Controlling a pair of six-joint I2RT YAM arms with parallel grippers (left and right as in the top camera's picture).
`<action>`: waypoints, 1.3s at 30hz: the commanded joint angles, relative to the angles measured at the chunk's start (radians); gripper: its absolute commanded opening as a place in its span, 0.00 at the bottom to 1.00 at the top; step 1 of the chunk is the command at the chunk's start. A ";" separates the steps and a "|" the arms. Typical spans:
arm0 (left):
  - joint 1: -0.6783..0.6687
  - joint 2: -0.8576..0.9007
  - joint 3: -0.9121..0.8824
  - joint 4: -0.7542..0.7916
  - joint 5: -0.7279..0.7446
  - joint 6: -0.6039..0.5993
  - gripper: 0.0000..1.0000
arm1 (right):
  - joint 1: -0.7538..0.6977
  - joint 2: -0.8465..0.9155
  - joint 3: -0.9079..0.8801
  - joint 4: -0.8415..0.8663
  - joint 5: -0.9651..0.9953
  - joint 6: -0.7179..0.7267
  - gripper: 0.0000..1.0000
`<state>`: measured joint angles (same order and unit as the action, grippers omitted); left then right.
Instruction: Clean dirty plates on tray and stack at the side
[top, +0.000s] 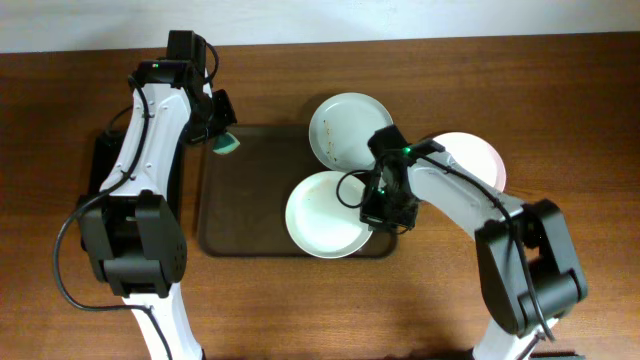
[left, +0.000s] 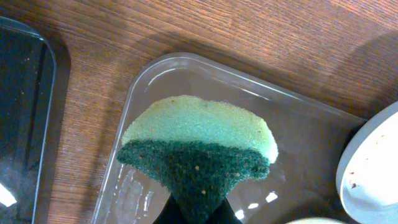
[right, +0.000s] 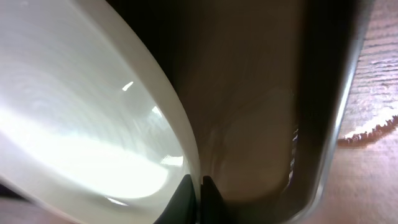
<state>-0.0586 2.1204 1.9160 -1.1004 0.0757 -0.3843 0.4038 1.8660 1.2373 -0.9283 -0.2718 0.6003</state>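
The dark brown tray (top: 250, 200) lies mid-table. One pale plate (top: 322, 215) sits at the tray's front right; my right gripper (top: 380, 212) is shut on its right rim, seen close in the right wrist view (right: 194, 183) with the plate (right: 81, 118) filling the left. A second plate (top: 345, 125) with brown smears leans over the tray's back right corner. A third plate (top: 478, 160) lies on the table to the right, partly hidden by the right arm. My left gripper (top: 222, 135) is shut on a green sponge (left: 199, 146) above the tray's back left corner (left: 149, 74).
A narrow glossy black tray (top: 105, 160) lies left of the brown tray, under the left arm; it also shows in the left wrist view (left: 22, 118). Wooden table (top: 420, 310) all around. A smeared plate rim (left: 373, 168) shows at the left wrist view's right edge.
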 joint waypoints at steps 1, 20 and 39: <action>0.003 -0.026 0.016 -0.001 0.006 0.020 0.00 | 0.093 -0.126 0.079 -0.013 0.173 -0.028 0.04; 0.003 -0.026 0.016 -0.001 0.003 0.020 0.00 | 0.621 -0.159 0.181 -0.006 1.503 0.099 0.04; 0.003 -0.026 0.016 -0.001 -0.019 0.019 0.00 | 0.627 -0.160 0.182 0.002 1.366 0.090 0.04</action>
<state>-0.0586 2.1204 1.9160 -1.1004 0.0708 -0.3843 1.0309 1.7069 1.4014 -0.9268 1.1545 0.6773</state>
